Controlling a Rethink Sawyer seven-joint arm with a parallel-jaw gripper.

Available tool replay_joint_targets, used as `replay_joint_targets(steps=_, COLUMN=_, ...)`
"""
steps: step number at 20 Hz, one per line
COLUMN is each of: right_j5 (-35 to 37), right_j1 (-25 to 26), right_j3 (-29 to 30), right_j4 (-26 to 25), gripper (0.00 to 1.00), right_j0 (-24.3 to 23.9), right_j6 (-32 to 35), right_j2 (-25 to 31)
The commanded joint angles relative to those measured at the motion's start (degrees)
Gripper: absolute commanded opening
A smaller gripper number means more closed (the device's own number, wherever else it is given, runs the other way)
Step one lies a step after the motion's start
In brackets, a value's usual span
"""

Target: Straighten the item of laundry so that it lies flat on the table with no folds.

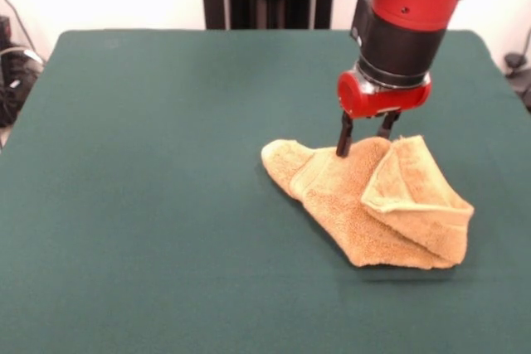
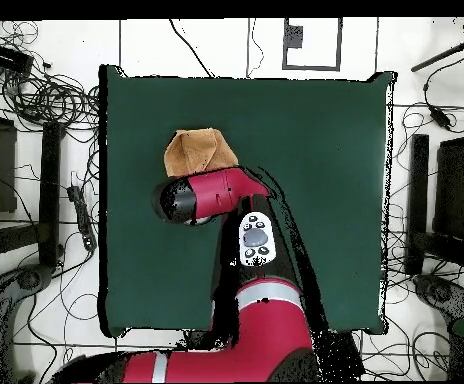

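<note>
Table (image 1: 149, 205) green felt; towel (image 1: 373, 205) crumpled, claw (image 1: 365, 140) at fold.

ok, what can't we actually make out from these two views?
- Overhead view: the red and black arm covers the near edge of the folded orange-tan terry towel and hides the claw completely.
- Front view: claw tips meet the towel's far edge; whether they pinch cloth is unclear.
- Both views: the towel's underside layers are hidden by its own folds.
</note>
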Motion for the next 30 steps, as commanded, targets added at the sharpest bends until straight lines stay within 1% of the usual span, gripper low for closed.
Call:
replay_joint_targets(steps=1, right_j5=0.2, right_j1=-0.9, right_j3=3.8, right_j4=2.6, gripper=1.00, right_j0=2.0, right_j6=10.6, right_j2=1.3)
replay_joint_targets(steps=5, right_j5=2.0, right_j1=-4.3, right_j3=4.9, right_j4=3.6, gripper=1.00, right_j0=2.0, right_j6=10.7, right_j2=1.4)
replay_joint_targets(steps=14, right_j5=0.8, right_j1=-5.5, right_j3=4.9, right_j4=4.5, gripper=1.00, right_j0=1.0, right_j6=10.1, right_j2=2.6)
replay_joint_targets(steps=19, right_j5=-3.7, right_j1=-2.7, right_j3=3.8, right_j4=4.5, gripper=1.00, right_j0=1.1, right_j6=11.1, right_j2=2.6)
replay_joint_targets(steps=30, right_j5=-9.0, right_j1=2.1, right_j3=1.8, right_j4=4.1, gripper=1.00, right_j0=1.2, right_j6=11.6, right_j2=2.1)
